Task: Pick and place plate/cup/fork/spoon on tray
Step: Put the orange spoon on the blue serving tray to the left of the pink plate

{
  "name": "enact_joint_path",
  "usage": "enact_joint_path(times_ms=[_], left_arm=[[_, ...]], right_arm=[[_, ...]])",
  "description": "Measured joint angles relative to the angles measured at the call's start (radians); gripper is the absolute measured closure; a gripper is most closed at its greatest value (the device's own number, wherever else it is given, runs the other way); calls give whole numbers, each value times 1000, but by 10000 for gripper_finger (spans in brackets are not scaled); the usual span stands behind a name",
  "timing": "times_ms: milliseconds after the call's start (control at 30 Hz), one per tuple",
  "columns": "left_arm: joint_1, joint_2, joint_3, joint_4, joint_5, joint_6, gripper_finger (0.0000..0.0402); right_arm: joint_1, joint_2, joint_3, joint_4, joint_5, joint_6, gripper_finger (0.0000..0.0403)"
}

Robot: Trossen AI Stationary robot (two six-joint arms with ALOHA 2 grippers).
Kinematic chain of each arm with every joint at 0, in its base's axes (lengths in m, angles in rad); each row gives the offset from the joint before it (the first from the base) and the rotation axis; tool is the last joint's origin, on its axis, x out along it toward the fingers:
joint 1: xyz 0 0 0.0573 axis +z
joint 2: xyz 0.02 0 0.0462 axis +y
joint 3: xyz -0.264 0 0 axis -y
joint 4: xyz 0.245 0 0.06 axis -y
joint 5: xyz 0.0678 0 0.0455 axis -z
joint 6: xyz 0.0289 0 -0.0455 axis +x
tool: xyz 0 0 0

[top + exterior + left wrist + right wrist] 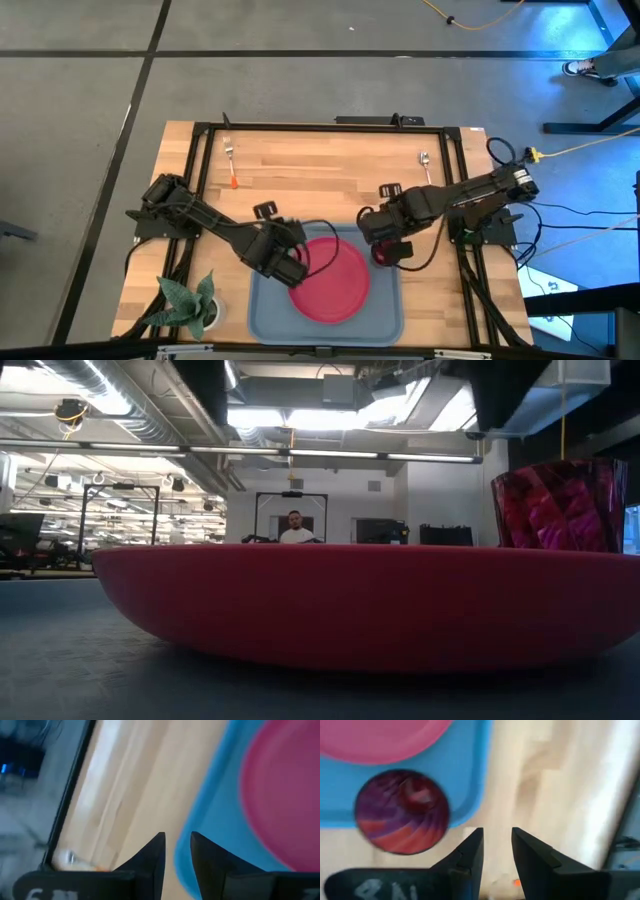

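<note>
The pinkish-red plate (330,280) lies flat on the grey-blue tray (262,318) at the table's near edge. The dark red cup (389,252) stands upright at the tray's far right corner; it also shows in the right wrist view (402,812) and behind the plate in the low view (555,505). The fork (231,165) lies on the wood at the far left, and the spoon (426,166) at the far right. My left gripper (297,268) hovers at the plate's left rim, narrowly open and empty (177,842). My right gripper (368,228) is just beyond the cup, narrowly open and empty (497,837).
A small potted plant (190,305) stands at the near left corner, beside the tray. A black metal frame (300,127) runs round the wooden table top. A person (294,528) stands in the room far behind the table.
</note>
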Motion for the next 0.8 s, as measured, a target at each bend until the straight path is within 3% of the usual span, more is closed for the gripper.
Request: enact_joint_path(times_ms=[200, 500, 633, 800], left_arm=[[39, -60, 1, -88, -53, -106, 317], [115, -172, 1, -88, -94, -99, 317], [163, -180, 1, -87, -83, -106, 317], [253, -192, 0, -88, 24, -94, 317]], right_arm=[[47, -128, -13, 4, 154, 163, 298], [29, -299, -122, -89, 470, 681, 298], [-29, -325, -181, -97, 488, 849, 298], [-85, -327, -236, -92, 480, 868, 298]])
